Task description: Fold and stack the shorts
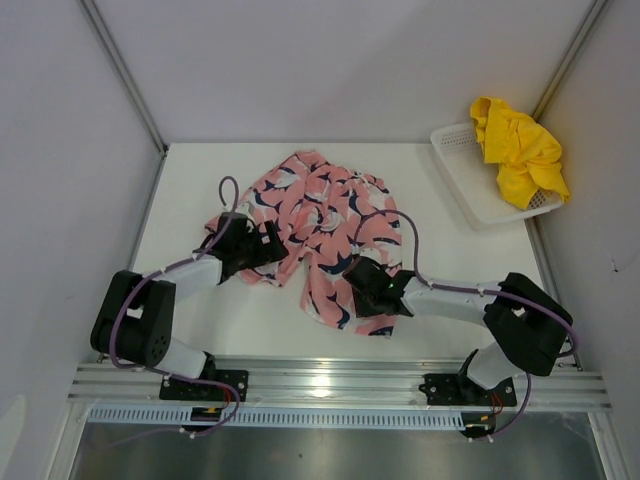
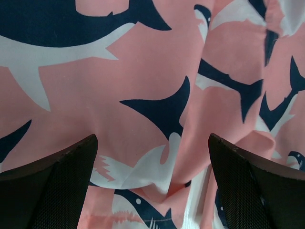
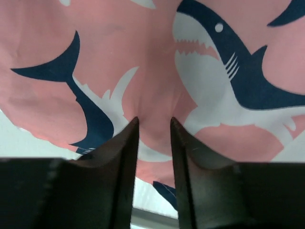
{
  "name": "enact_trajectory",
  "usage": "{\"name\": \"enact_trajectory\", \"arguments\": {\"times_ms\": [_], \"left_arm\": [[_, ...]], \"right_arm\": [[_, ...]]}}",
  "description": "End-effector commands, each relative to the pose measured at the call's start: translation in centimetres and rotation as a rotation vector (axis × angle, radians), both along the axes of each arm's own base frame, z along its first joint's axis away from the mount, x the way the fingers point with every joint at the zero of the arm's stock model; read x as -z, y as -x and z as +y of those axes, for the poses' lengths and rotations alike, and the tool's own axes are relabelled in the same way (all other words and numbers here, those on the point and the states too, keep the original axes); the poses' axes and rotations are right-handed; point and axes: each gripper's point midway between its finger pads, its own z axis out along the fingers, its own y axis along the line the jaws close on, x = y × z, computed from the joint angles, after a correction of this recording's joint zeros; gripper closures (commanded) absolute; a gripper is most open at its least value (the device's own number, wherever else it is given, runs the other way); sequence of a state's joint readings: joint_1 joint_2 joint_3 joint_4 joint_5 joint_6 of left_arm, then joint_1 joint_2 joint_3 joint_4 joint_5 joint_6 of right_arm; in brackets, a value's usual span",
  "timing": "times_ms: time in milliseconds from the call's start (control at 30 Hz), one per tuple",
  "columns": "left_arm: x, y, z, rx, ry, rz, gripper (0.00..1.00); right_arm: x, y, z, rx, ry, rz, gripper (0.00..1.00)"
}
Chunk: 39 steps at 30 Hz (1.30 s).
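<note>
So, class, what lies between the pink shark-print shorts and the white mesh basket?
Only a strip of bare white table, seen in the top view; the shark-print shorts and the basket do not touch.

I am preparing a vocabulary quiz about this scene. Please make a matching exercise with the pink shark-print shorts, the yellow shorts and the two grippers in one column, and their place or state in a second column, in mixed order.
Column one:
1. pink shark-print shorts
2. yellow shorts
3. left gripper
4. right gripper

Column two:
A. fingers wide apart over pink fabric
B. heaped on the white basket
C. fingers close together
D. crumpled on the table

Pairs: 1-D, 2-B, 3-A, 4-C
</note>
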<state>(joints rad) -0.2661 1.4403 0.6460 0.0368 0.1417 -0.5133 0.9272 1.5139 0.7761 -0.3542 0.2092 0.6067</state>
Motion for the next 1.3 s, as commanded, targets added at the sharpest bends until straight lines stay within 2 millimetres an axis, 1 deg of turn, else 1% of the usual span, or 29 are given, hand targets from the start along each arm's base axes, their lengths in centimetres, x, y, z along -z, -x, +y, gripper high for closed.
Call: {"name": "enact_trajectory", "arguments": {"times_ms": [0,100,133,200,233,267,300,333,367,400,433,467,567,600,633,667,700,733,767,800,833,867,900,933,1000,1033,1133,1167,1267], "left_arm": [[-0.8,-1.7,-0.4,0.024,0.022,-0.043,0.01],[-0.4,-2.3,0.8,-0.011,0.022,-0.040,0.01],[-0.2,-2.5,1.2,-0.015,0.030,-0.034,0.01],[-0.3,-3.7,2.9,-0.057,0.043,-0.035,0.01],[0.3,-4.2,3.6,-0.072,0.044,-0.016,0.01],[-0.2,-5.2,4.0,-0.078,0.057,-0.021,0.01],[-0.1,-5.9,5.0,-0.101,0.062,-0.019,0.01],[-1.1,-8.0,5.1,-0.098,0.066,-0.049,0.01],[-0.8,-8.4,5.3,-0.100,0.052,-0.028,0.01],[-0.4,-8.9,5.5,-0.092,0.030,-0.007,0.01],[-1.7,-11.7,5.4,-0.089,0.026,-0.039,0.01],[-1.1,-11.5,5.6,-0.089,0.014,0.007,0.01],[-3.9,-13.1,5.7,-0.091,0.002,-0.052,0.01],[-4.6,-13.0,6.1,-0.111,-0.013,-0.075,0.01],[-5.7,-12.9,6.3,-0.128,-0.016,-0.099,0.01],[-8.0,-12.5,6.3,-0.137,-0.019,-0.153,0.01],[-8.8,-12.2,6.5,-0.155,-0.032,-0.171,0.01],[-9.7,-11.8,6.5,-0.157,-0.049,-0.187,0.01],[-10.6,-11.2,5.5,-0.144,-0.062,-0.204,0.01],[-12.4,-10.4,5.4,-0.147,-0.077,-0.243,0.01],[-13.2,-9.8,5.4,-0.162,-0.098,-0.258,0.01],[-13.2,-8.7,4.2,-0.137,-0.101,-0.264,0.01],[-14.7,-7.4,4.3,-0.157,-0.104,-0.309,0.01],[-15.6,-6.9,4.2,-0.166,-0.108,-0.341,0.01],[-15.5,-4.8,3.1,-0.146,-0.103,-0.354,0.01],[-14.9,-3.0,3.3,-0.150,-0.105,-0.355,0.01],[-15.5,0.3,1.0,-0.080,-0.063,-0.406,0.01],[-14.3,1.9,-0.6,-0.024,-0.064,-0.394,0.01],[-12.7,5.5,-2.9,0.066,-0.084,-0.385,0.01]], "right_arm": [[1.8,1.1,1.1,0.003,0.020,0.026,0.69],[2.4,2.7,3.9,-0.060,-0.012,0.046,0.83],[1.8,3.7,6.1,-0.107,-0.040,0.038,0.84],[2.2,4.8,8.4,-0.156,-0.039,0.037,0.86],[2.0,6.1,10.4,-0.211,-0.057,0.031,0.87],[0.3,5.9,13.4,-0.238,-0.113,0.005,0.88],[1.0,6.3,14.9,-0.264,-0.106,0.010,0.89],[0.6,6.9,16.8,-0.304,-0.131,0.018,0.90],[-2.1,7.3,20.7,-0.367,-0.201,-0.020,0.91],[-2.8,7.6,22.4,-0.404,-0.219,-0.024,0.91],[-2.2,8.4,23.5,-0.446,-0.202,-0.002,0.90],[-5.3,8.6,26.3,-0.503,-0.256,-0.050,0.88],[-9.1,7.9,27.0,-0.525,-0.301,-0.094,0.67],[-9.7,6.4,26.1,-0.505,-0.308,-0.099,0.55],[-10.4,5.4,25.5,-0.490,-0.322,-0.102,0.52],[-12.7,4.6,24.5,-0.476,-0.366,-0.117,0.49],[-13.5,2.2,23.0,-0.425,-0.384,-0.128,0.47],[-12.8,1.3,21.4,-0.398,-0.387,-0.120,0.45],[-15.0,0.3,20.0,-0.368,-0.439,-0.148,0.44],[-15.4,-0.3,18.8,-0.355,-0.468,-0.130,0.44],[-14.2,-3.0,15.9,-0.259,-0.451,-0.124,0.44],[-14.3,-4.4,14.2,-0.205,-0.451,-0.133,0.45],[-15.5,-5.5,12.3,-0.152,-0.475,-0.159,0.46],[-14.3,-8.0,9.1,-0.048,-0.475,-0.158,0.46],[-15.0,-10.1,5.9,0.048,-0.515,-0.183,0.47],[-14.2,-12.2,3.1,0.139,-0.536,-0.184,0.48],[-13.8,-14.9,-0.4,0.241,-0.572,-0.198,0.48],[-13.4,-16.4,-2.7,0.304,-0.565,-0.208,0.48],[-11.0,-18.9,-5.3,0.372,-0.543,-0.177,0.50]]}}
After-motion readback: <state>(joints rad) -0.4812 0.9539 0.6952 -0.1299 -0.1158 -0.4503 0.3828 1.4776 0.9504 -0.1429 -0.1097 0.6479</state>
